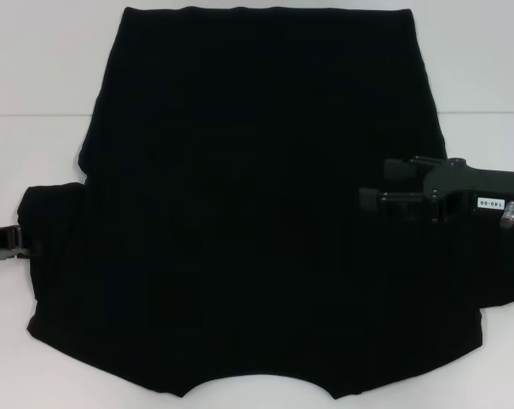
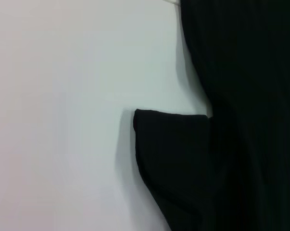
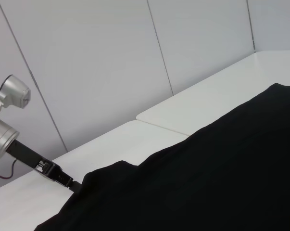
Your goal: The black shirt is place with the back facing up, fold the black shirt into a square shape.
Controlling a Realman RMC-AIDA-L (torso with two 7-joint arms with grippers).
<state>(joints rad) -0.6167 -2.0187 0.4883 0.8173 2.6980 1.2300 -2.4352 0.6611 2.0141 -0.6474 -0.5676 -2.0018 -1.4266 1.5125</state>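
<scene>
The black shirt [image 1: 257, 221] lies flat on the white table [image 1: 35, 68], plain side up, with the neck opening at the near edge and the hem at the far edge. No lettering shows. My right gripper [image 1: 378, 186] hovers over the shirt's right side, pointing left, with its fingers [image 1: 399, 169] spread apart and nothing between them. My left gripper [image 1: 9, 241] is at the outer edge of the left sleeve [image 1: 48, 221]. The left wrist view shows that sleeve [image 2: 173, 154] and the shirt body [image 2: 250, 96]. The right wrist view shows the shirt [image 3: 207, 183] and my left arm [image 3: 34, 161] reaching it.
A seam between two table tops [image 1: 35, 114] runs across the far part of the table. White wall panels [image 3: 111, 62] stand behind the table. Bare table lies to the left of the shirt [image 2: 63, 120].
</scene>
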